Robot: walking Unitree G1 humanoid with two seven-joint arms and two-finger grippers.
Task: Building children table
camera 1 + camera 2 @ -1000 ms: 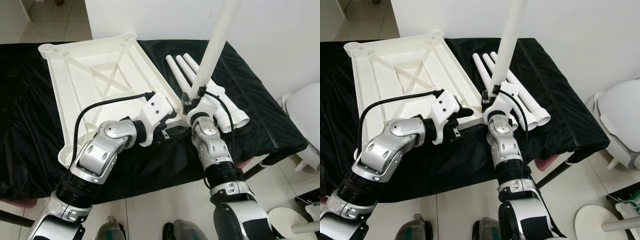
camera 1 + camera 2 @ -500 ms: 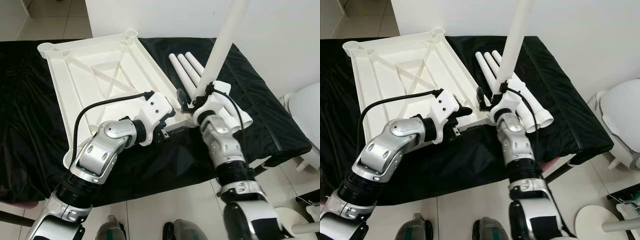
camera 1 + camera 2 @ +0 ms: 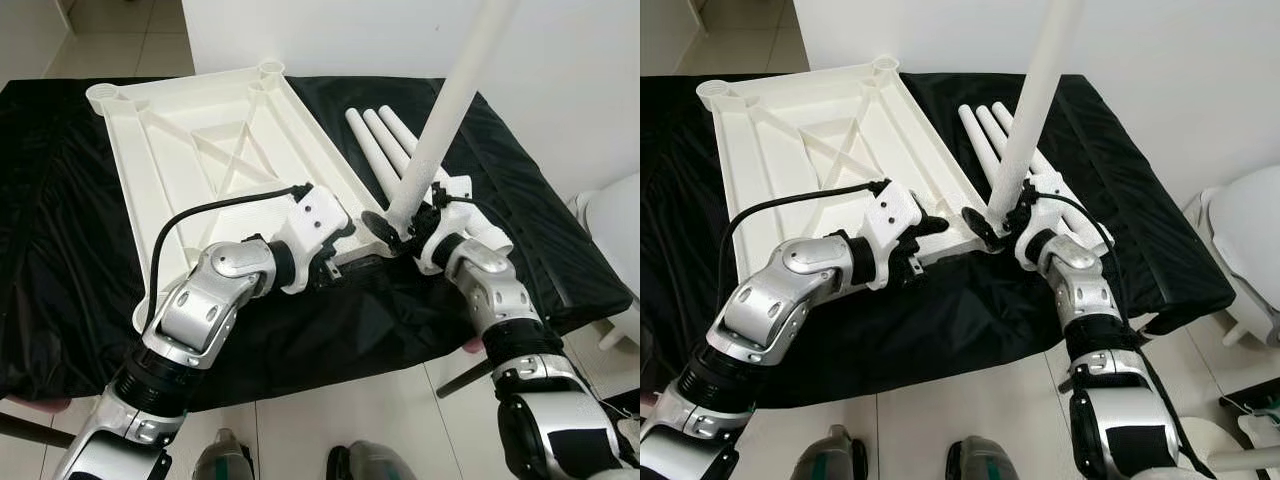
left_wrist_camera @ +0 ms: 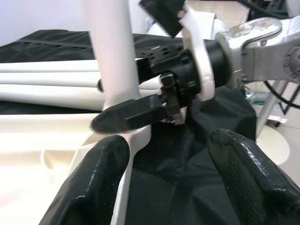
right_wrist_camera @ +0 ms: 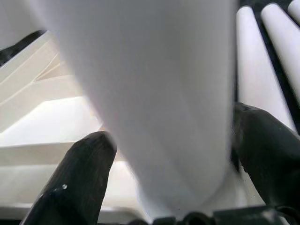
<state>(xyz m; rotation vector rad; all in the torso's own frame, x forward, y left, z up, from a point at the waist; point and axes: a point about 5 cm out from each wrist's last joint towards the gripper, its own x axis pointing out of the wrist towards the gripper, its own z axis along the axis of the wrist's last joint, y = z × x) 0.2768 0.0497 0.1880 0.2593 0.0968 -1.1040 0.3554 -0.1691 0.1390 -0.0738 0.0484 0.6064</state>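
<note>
Right hand (image 3: 398, 222), leg (image 3: 447, 112) now tilted further right.

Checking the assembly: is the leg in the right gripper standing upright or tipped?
Tipped. The leg leans up and rightward from the tabletop corner, with the right gripper open around it near its base.

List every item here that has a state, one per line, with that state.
Table top: upside down on the black cloth, ribs facing up.
Fourth table leg: tilted, lower end at the table top's near right corner.
Three spare table legs: lying side by side on the cloth.
Right pincer: open around the fourth table leg.
Left pincer: open, at that corner.
</note>
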